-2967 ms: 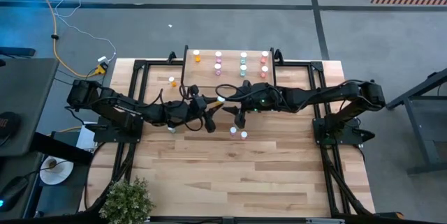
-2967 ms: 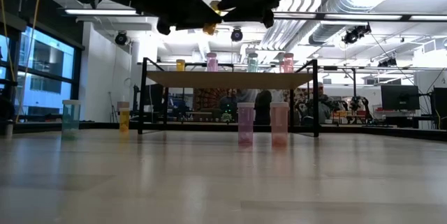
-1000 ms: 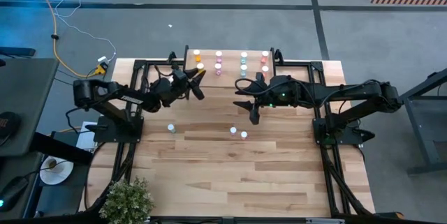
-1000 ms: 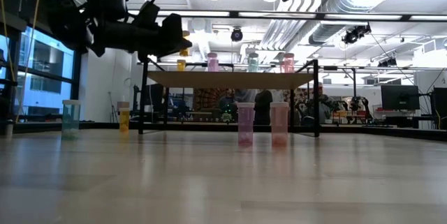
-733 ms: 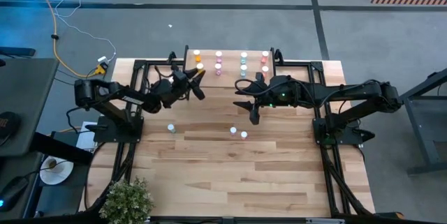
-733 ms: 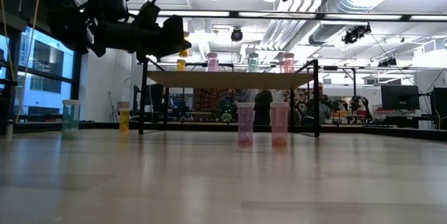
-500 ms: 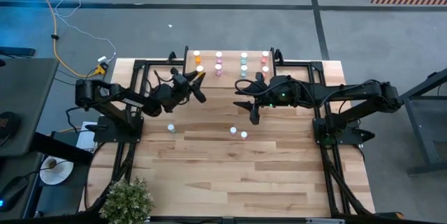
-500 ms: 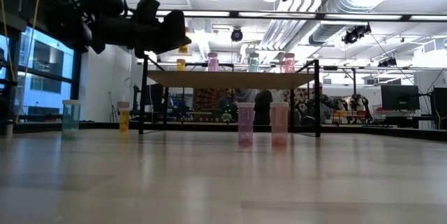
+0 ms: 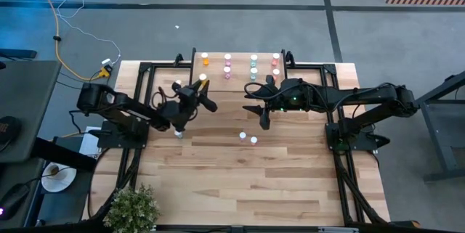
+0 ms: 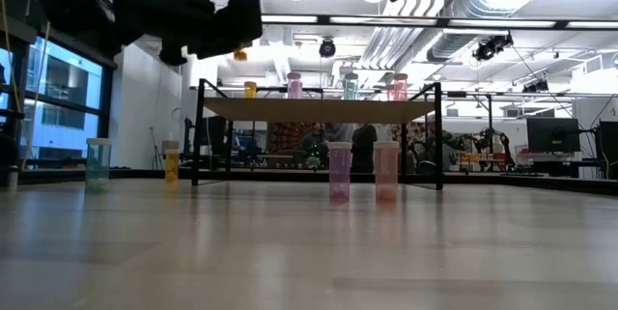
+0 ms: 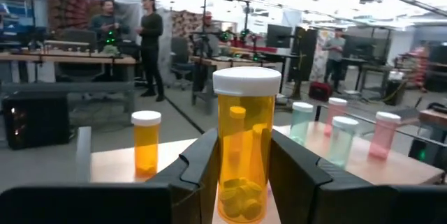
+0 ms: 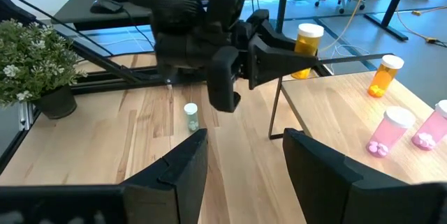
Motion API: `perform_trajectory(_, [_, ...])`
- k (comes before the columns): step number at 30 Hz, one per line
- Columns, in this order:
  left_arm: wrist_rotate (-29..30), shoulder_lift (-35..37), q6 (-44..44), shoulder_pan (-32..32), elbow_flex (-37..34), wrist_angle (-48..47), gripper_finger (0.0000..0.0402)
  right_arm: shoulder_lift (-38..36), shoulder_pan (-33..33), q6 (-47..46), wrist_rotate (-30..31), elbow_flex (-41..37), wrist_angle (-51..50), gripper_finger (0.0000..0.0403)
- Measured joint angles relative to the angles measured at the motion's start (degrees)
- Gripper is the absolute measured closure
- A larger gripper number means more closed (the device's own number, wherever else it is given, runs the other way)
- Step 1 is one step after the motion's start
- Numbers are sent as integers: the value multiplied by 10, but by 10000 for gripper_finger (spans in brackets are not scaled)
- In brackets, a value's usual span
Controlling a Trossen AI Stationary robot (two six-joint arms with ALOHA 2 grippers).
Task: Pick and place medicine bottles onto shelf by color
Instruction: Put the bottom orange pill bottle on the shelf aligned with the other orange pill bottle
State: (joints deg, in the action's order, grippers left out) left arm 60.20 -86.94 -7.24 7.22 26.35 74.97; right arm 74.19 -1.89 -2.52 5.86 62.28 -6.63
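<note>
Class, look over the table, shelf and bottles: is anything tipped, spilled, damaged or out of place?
Nothing stands out. The bottles on the shelf stand upright, as do those on the table. The left gripper holds an orange bottle upright.

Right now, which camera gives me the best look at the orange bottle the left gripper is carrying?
The left wrist view: the orange bottle stands upright, clamped in the left gripper, pills visible. The right wrist view shows it smaller, from the side. In the high view only its cap and a bit of its orange body show. The low view barely glimpses it.
</note>
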Motion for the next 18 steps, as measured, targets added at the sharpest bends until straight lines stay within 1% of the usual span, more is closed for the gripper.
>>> perform_trajectory(3, [26, -24, 1, -2, 25, -2, 304, 0, 0, 0, 0, 0, 0, 224])
perform_trajectory(4, [45, -36, 0, 0, 33, -2, 304, 0, 0, 0, 0, 0, 0, 224])
perform_trajectory(7, [131, -71, -4, 3, 54, -2, 304, 0, 0, 0, 0, 0, 0, 224])
perform_trajectory(9, [164, -87, 3, 3, 65, -2, 304, 0, 0, 0, 0, 0, 0, 224])
perform_trajectory(13, [163, -110, -9, 1, 85, -1, 304, 0, 0, 0, 0, 0, 0, 224])
perform_trajectory(18, [164, -130, -7, 11, 86, -2, 304, 0, 0, -1, 0, 0, 0, 224])
